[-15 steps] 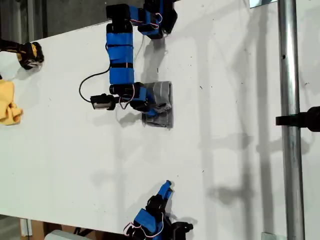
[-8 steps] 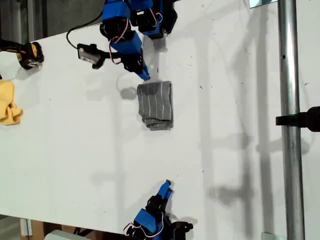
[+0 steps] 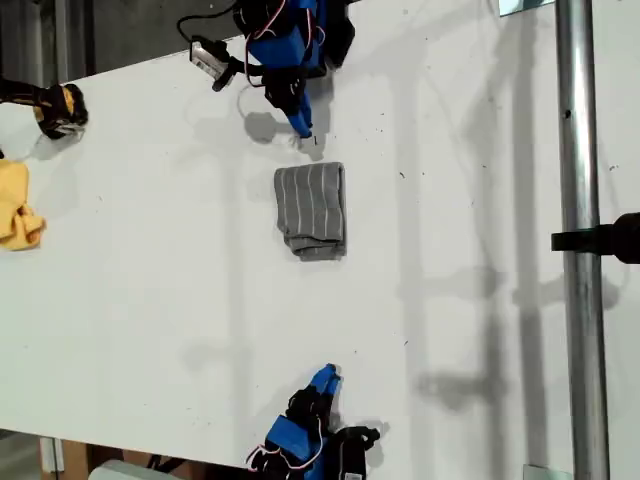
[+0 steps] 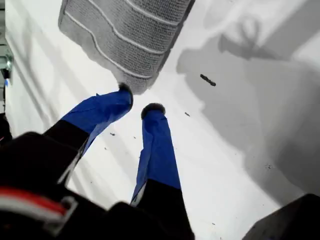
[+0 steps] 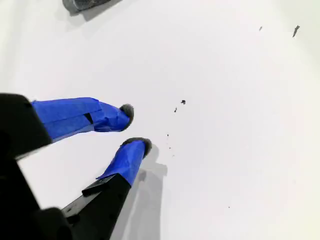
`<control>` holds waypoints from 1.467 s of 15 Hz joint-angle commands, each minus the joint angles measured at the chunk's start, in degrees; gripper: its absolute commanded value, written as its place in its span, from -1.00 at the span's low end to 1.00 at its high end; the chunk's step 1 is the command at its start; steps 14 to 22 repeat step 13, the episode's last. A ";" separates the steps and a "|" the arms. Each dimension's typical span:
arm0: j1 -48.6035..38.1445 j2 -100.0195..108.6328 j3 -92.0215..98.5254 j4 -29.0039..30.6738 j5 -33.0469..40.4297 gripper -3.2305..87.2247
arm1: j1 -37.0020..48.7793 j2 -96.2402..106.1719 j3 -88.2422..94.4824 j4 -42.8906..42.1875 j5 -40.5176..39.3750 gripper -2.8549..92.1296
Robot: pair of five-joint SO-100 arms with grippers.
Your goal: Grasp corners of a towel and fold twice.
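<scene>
White table with folded grey towel, yellow cloth.

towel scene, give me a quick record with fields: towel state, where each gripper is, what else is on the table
towel: towel lies folded into a small grey striped rectangle on the white table, nothing gripping it
first gripper: my first gripper is slightly open and empty, tips just off the towel's edge, at the exterior view's top
second gripper: my second gripper is slightly open and empty over bare table, at the exterior view's bottom
other items: yellow cloth at the exterior view's left edge; metal pole along its right
</scene>
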 commanded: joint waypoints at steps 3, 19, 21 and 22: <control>1.32 0.26 0.26 0.44 21.18 -0.58 | -0.44 0.09 -0.70 1.32 -5.45 -0.70; 1.49 0.26 0.26 0.26 50.27 -0.62 | -0.53 0.09 -0.70 1.32 -5.45 -0.70; 1.49 0.26 0.26 0.26 50.27 -0.62 | -0.53 0.09 -0.70 1.32 -5.45 -0.70; 1.49 0.26 0.26 0.26 50.27 -0.62 | -0.53 0.09 -0.70 1.32 -5.45 -0.70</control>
